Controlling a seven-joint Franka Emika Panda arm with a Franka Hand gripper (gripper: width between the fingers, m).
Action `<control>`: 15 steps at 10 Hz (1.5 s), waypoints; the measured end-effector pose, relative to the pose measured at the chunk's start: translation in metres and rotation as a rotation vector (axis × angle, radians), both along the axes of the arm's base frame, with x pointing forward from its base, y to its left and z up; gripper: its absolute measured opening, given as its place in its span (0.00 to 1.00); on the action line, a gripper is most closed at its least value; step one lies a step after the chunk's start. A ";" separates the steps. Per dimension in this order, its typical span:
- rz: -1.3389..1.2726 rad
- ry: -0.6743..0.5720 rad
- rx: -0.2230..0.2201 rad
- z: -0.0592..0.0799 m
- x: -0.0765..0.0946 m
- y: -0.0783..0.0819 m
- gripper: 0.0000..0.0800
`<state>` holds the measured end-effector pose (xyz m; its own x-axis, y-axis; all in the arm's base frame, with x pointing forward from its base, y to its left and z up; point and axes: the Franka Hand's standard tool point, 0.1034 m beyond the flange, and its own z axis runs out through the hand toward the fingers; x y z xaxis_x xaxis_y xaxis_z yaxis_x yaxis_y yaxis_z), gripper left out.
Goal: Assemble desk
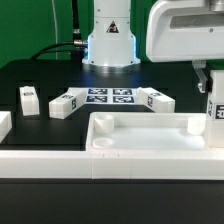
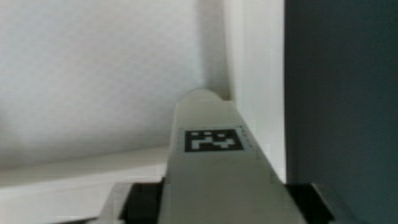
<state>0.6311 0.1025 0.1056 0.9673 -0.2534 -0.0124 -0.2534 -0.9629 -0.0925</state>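
- four legs and one tabletop show; sides below = exterior view's.
- far left edge: white piece (image 1: 3, 125) cut off by the frame, can't tell what it is.
- one leg (image 1: 29, 98) lies alone on the black worktop (image 1: 45, 78), apart from the others.
- another leg (image 1: 65, 103) is on its side, just left of the marker board (image 1: 108, 97).
- marker board lies flat at centre, in front of the robot base (image 1: 108, 45).
- third leg (image 1: 155, 100) lies just beside the board's right end; touching or not, can't tell.
- long white rail (image 1: 45, 162) runs along the front.
- tabletop (image 1: 140, 135) sits centre to right just behind the rail, rim up.
- held leg (image 1: 214, 110) is upright at the tabletop's right end, tag facing the cam; seated or not, can't tell.
- wrist view: fingers (image 2: 310, 200) pinch the held leg (image 2: 214, 150) from both sides, w/ white tabletop (image 2: 89, 80) behind it.
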 end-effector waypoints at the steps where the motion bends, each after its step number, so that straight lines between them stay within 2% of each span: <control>1: -0.091 0.000 0.004 0.000 0.000 0.000 0.36; 4: -0.424 0.026 0.045 0.000 0.000 0.000 0.36; 9: -0.823 0.084 0.081 -0.001 -0.001 0.005 0.36; 13: -0.962 0.111 0.083 -0.001 -0.001 0.007 0.37; 15: -0.922 0.107 0.083 -0.002 -0.001 0.007 0.76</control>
